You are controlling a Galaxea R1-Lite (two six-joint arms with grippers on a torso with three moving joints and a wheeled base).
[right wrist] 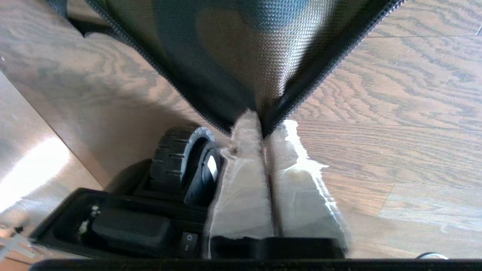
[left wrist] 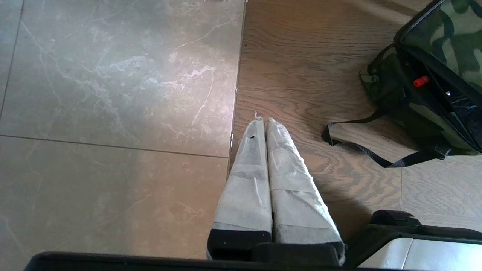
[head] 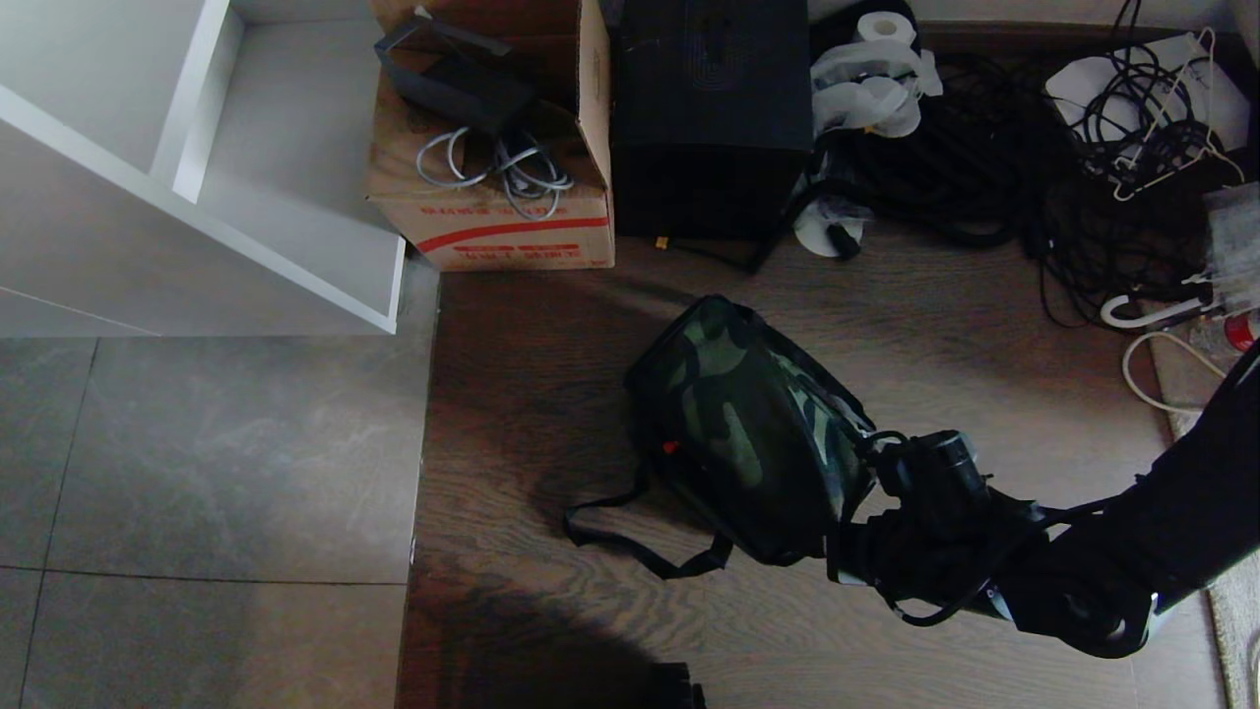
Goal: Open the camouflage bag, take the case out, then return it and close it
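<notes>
Right wrist view: padded pale fingers (right wrist: 248, 158) of the right gripper (right wrist: 262, 126) pressing together on a corner of the camouflage bag's (right wrist: 233, 49) lid, pinching the dark zipper-edged fabric between the tips and holding it raised above the wooden floor (right wrist: 395, 113). Just beside the fingers, showing a black wheel (right wrist: 180, 162) of the robot's base.

Head view: right gripper (head: 866, 463) meeting the right-hand edge of the camouflage bag (head: 748, 423), sitting on the wooden floor (head: 512, 394) with its black shoulder strap (head: 630, 542) trailing towards the robot. Case not showing in any view, so not telling whether inside the bag. Further back, standing side by side against the wall: a brown cardboard carton (head: 492, 207) holding cables, a tall plain black box (head: 709, 108), and a tangle of black cables (head: 984, 167). White shelving (head: 246, 177) lying at far left, over grey tiles (head: 197, 473).

Left wrist view: left gripper (left wrist: 263, 121) hanging parked above the seam between tiles and wood, fingers (left wrist: 248, 180) pressed together and holding nothing, well apart from the bag (left wrist: 444, 67); a small red spot (left wrist: 421, 81) peeking out at the gap under the lid.
</notes>
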